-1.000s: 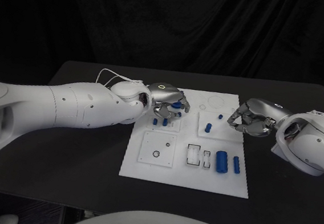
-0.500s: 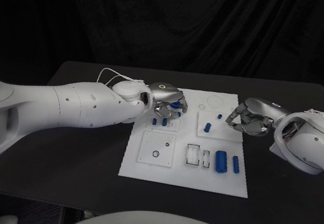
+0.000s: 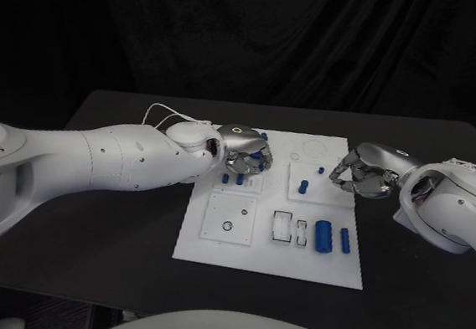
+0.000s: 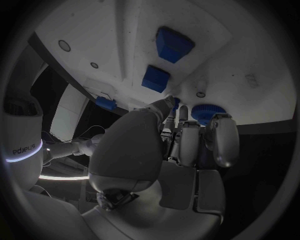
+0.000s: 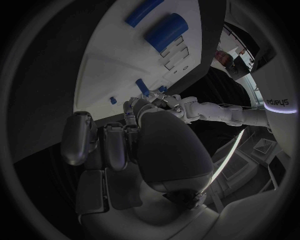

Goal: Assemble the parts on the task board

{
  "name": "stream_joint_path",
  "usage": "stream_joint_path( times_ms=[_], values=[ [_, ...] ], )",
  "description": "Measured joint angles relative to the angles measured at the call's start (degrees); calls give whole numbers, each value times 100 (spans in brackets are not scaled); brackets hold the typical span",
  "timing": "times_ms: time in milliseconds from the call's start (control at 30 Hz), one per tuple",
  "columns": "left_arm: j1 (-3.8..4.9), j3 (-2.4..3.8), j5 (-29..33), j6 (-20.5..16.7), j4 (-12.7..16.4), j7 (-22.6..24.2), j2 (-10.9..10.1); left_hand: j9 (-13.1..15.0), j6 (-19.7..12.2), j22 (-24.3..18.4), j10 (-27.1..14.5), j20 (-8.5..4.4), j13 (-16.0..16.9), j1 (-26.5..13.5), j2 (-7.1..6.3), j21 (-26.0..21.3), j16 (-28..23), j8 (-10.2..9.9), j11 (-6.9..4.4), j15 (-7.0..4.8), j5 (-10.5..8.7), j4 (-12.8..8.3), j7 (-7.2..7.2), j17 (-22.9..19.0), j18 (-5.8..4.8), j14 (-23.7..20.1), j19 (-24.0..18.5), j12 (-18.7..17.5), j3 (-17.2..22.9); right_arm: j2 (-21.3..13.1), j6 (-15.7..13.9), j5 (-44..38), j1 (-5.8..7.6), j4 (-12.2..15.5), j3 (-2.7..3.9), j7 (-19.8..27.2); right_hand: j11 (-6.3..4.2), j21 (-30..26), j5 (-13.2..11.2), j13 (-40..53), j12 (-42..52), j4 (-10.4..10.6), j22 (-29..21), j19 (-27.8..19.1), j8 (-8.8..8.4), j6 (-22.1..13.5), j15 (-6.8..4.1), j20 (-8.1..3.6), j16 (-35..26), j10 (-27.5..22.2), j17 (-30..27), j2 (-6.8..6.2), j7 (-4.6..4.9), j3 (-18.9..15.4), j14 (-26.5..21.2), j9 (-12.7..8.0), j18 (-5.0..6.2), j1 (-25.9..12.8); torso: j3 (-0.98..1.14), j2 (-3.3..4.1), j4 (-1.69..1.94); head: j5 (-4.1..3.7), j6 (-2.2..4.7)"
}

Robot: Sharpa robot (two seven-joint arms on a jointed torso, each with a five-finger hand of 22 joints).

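Task board [image 3: 211, 245]: white plate in the middle of the black table [image 3: 95, 218].
Left hand [image 3: 244, 153]: over the board's far left part, fingers curled round a small blue part [image 3: 256, 156].
Right hand [image 3: 360, 173]: at the board's far right edge, fingers curled in; whether they hold anything, I cannot tell.
Large blue cylinder [image 3: 323, 236]: lies on the board's near right area, a slimmer blue peg [image 3: 346, 241] just beside it.
Two blue pegs [image 3: 233, 179]: on the board just nearer than the left hand.

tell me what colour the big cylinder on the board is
Blue cylinder; head view shows it best.
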Motion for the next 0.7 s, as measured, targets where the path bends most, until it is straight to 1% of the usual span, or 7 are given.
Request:
stream_joint_path(
  times_ms=[133,267,300,333,400,600,700],
  values=[
    [-10,0,-2,0,-24,2,1,-15,84,0,104,-31,47,15,27,34,22,0,-36,0,0,-22,18,0,0,0,31,89,-22,3,7,0,0,-6,0,-1,0,0,0,0,0,0,0,0,0,0,0,0,0,0,0,0,0,0,0,0,0,0,0,-2,0,-4,0],
    [-15,1,-3,-11,-34,9,1,-42,182,0,311,-63,98,42,100,165,72,0,-88,-87,32,-89,54,52,-2,87,145,222,-8,10,14,1,0,-18,0,-1,0,0,0,0,0,0,0,0,0,0,0,0,0,0,0,0,0,0,0,5,0,0,1,-4,2,-4,0],
    [-17,1,-4,-18,-34,13,0,-44,223,0,356,-84,104,63,121,198,99,-1,-98,-104,37,-102,58,53,-11,104,166,243,-7,13,15,1,0,-22,0,-1,0,0,0,0,0,0,0,0,0,0,0,0,0,0,0,0,0,0,0,5,0,0,1,-4,2,-2,0],
    [-20,1,-4,-33,-34,21,-4,-45,240,0,390,-79,106,69,128,222,106,-1,-117,-113,37,-102,74,53,-90,113,188,262,-7,15,17,1,0,-25,0,-1,0,0,0,0,0,0,0,0,0,0,0,0,0,0,0,0,0,0,0,5,0,0,1,-4,2,-1,0],
    [-23,1,-5,-64,-28,40,-15,-47,312,0,465,-104,107,93,152,248,107,23,-133,-142,36,-128,60,54,-91,142,226,262,-15,16,19,1,0,-29,0,-1,0,0,0,0,0,0,-1,0,0,0,0,0,0,0,0,0,0,0,0,4,0,0,1,-4,2,3,0],
    [-25,1,-6,-288,92,148,-147,-57,532,0,728,-164,33,83,190,356,173,67,-175,-203,72,-181,77,53,-91,269,328,257,-39,8,23,1,0,-33,0,-1,0,0,0,0,0,0,-1,0,0,0,0,0,0,0,0,0,0,0,0,4,0,0,1,-5,4,3,0],
    [-25,1,-7,-444,252,209,-278,-57,615,0,803,-174,-35,80,199,356,173,89,-180,-203,73,-197,80,53,-90,269,337,197,-54,-3,25,1,0,-33,0,-1,0,0,0,0,0,0,-1,0,0,0,0,0,0,0,0,0,0,0,0,4,-1,0,0,-8,7,-2,0]
  ],
)
